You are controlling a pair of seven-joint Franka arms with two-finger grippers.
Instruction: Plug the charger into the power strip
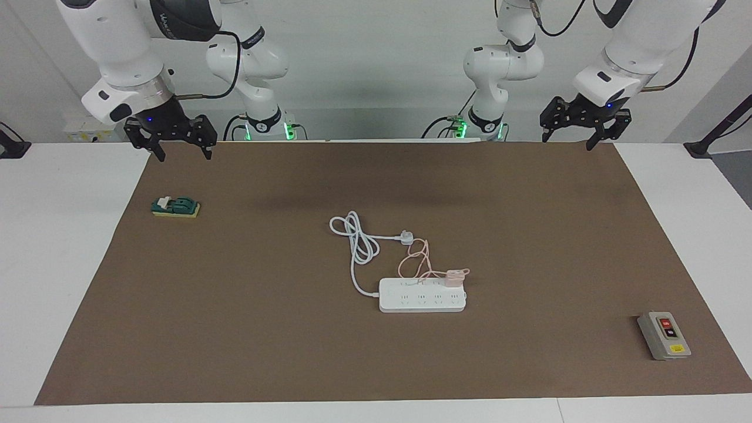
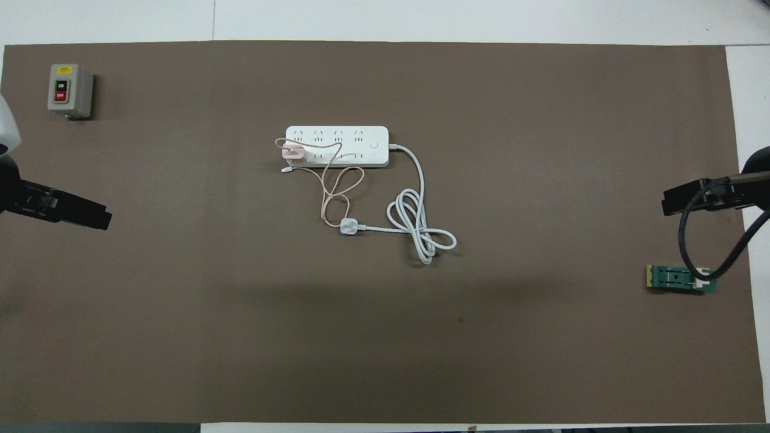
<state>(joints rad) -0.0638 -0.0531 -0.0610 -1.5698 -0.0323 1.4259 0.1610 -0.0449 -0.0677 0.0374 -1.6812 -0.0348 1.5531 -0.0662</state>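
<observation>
Near the middle of the worktop you have the strip lying flat, with the charger standing on the socket row nearer the robots, at the end toward the left arm. It sits upright and square on the strip, so you can judge it plugged in and the task as good as done. Its thin pink cable loops loosely off toward the robots, which suits a lead nobody is pulling on.

Your left hand hangs released and empty high over the mat, about midway front to back, at the left arm's end. Your right hand hangs the same way, released and holding nothing, at the right arm's end. Both are well apart from the strip, which reads as arms parked and waiting.

Count what lies out: one strip, one charger, one white plug on the strip's coiled cord, one grey button box, one small green block, two hands.
</observation>
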